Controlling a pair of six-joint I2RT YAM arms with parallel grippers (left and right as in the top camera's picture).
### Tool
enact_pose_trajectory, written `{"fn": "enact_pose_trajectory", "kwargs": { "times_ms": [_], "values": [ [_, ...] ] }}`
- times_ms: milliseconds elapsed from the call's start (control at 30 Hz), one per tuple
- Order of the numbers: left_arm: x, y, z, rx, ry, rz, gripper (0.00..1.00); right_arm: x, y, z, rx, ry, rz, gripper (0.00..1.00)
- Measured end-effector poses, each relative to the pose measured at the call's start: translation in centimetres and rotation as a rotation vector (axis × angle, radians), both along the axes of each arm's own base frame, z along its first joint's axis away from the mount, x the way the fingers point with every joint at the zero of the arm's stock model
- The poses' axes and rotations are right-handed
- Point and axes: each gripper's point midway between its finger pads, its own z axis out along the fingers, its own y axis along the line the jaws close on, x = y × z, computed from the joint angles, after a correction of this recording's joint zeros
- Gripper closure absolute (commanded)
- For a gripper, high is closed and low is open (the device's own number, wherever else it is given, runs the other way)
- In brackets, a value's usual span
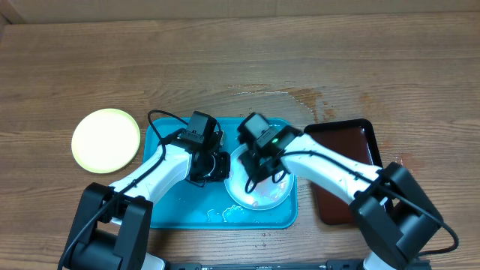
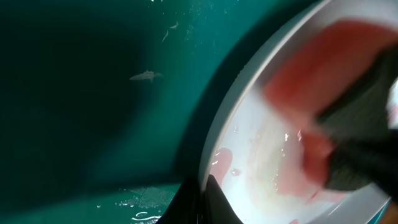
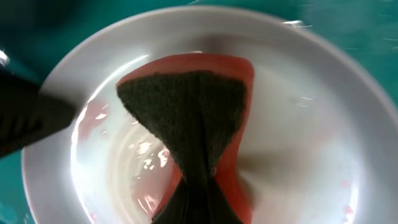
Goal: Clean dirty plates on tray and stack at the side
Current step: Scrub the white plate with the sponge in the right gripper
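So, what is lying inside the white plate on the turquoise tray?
A red sponge with a dark scouring face, pinched by the right gripper, and reddish smears. The plate beneath the sponge is covered.

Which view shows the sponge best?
Right wrist: the red sponge with its dark scouring face sits centre frame, pinched in the right gripper and pressed on the white plate. Left wrist catches only a blurred part at its right edge. Overhead, the right gripper hides it.
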Motion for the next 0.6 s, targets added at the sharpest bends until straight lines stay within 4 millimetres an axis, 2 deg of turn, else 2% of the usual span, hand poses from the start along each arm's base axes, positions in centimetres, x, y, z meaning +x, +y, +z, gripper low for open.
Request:
{"fn": "enact_pose_trajectory", "kwargs": {
  "times_ms": [133, 600],
  "values": [
    [-0.1, -0.1, 0.0, -0.004, 0.003, -0.001, 0.96, -1.8, 0.1, -0.2, -0.051, 0.011, 0.094, 0.96],
    [-0.3, -0.3, 0.0, -0.016, 0.014, -0.004, 0.96, -5.5, -1.8, -0.2, -0.116, 0.159, 0.199, 0.96]
  ]
}}
